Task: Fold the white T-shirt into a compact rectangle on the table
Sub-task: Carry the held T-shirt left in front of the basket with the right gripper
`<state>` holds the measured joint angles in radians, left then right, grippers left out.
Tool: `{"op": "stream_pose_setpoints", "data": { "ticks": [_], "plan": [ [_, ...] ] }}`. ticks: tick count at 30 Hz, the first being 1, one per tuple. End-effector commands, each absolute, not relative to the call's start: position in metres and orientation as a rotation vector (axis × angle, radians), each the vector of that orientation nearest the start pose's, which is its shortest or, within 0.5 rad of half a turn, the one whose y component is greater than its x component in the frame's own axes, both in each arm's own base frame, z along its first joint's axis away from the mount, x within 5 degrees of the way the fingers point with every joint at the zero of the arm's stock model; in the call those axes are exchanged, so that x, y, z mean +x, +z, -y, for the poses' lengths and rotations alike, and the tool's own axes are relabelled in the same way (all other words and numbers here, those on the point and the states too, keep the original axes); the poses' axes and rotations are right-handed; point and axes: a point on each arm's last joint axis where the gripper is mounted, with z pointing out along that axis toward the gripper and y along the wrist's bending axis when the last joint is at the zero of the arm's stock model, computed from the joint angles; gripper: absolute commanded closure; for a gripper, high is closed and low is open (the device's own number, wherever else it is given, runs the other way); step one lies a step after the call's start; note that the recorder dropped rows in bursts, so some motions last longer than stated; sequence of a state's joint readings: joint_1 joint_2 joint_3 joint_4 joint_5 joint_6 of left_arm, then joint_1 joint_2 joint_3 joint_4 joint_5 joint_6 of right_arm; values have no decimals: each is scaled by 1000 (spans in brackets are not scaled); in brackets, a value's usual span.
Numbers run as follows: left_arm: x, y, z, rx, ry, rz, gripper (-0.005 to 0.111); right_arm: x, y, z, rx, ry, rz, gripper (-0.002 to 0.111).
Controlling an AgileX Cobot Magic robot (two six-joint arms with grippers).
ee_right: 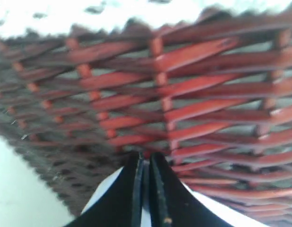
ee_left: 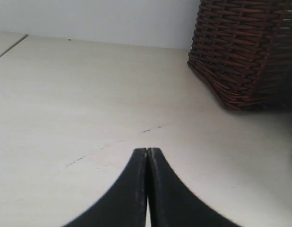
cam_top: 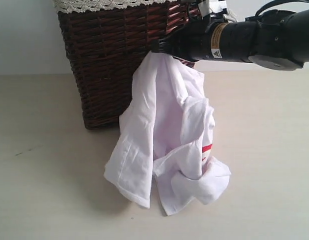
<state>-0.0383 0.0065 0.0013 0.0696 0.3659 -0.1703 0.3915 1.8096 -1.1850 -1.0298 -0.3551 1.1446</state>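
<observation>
Clenched tight, my right gripper (cam_top: 157, 47) pinches a bunched top edge of the white T-shirt (cam_top: 164, 135). Its two black fingers are pressed together, and in the right wrist view thin white cloth shows on either side of them. The tip sits right up against the front wall of the wicker basket (cam_top: 109, 65), in its upper part. The shirt hangs from that pinch in long soft folds. Its lower part lies heaped in crumpled lobes on the table (cam_top: 44, 175), just in front of the basket's right corner.

My left gripper (ee_left: 147, 151) is closed as well, fingers meeting edge to edge with nothing between them. It is over bare tabletop, well apart from the shirt, and it is held well clear of the surface.

The cloth is thin and matte. The basket is dark reddish-brown, built of flat, slightly glossy strips woven around upright stakes, with cream lace trim (cam_top: 94, 5) along its rim. The table is pale cream and matte, with a few faint dark specks.

Red marks (cam_top: 207, 148) peep from a fold on the shirt's right side, but too little shows to read. A yellow label (cam_top: 218, 36) with a small warning triangle sits on my black right arm (cam_top: 264, 37), and its writing is too small to make out.
</observation>
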Motion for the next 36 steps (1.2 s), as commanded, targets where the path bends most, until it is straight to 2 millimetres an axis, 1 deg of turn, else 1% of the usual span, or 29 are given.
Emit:
{"op": "stream_pose_setpoints", "data": {
  "ticks": [1, 4, 6, 8, 10, 13, 17, 20, 23, 27, 30, 36],
  "plan": [
    [53, 181, 0, -79, -72, -1837, 107, 346, 258, -193, -589, 865, -1872, 108],
    [53, 181, 0, -79, -72, -1837, 107, 328, 249, -206, -649, 951, -1870, 108],
    [53, 181, 0, -79, -72, -1837, 107, 317, 241, -225, -712, 964, -1862, 108],
    [53, 181, 0, -79, -72, -1837, 107, 311, 237, -246, -737, 954, -1835, 108],
    [53, 181, 0, -79, -72, -1837, 107, 313, 232, -266, -715, 923, -1825, 108],
    [53, 181, 0, -79, -72, -1837, 107, 326, 227, -288, -690, 843, -1838, 108],
    [53, 181, 0, -79, -72, -1837, 107, 351, 226, -299, -652, 747, -1869, 108],
    [53, 181, 0, -79, -72, -1837, 107, 370, 224, -303, -612, 626, -1917, 108],
    [53, 181, 0, -79, -72, -1837, 107, 382, 229, -310, -599, 618, -1887, 108],
    [53, 181, 0, -79, -72, -1837, 107, 394, 243, -319, -576, 639, -1830, 108],
    [53, 181, 0, -79, -72, -1837, 107, 399, 251, -321, -558, 623, -1814, 108],
    [53, 181, 0, -79, -72, -1837, 107, 401, 253, -320, -539, 598, -1829, 108]
  ]
}}
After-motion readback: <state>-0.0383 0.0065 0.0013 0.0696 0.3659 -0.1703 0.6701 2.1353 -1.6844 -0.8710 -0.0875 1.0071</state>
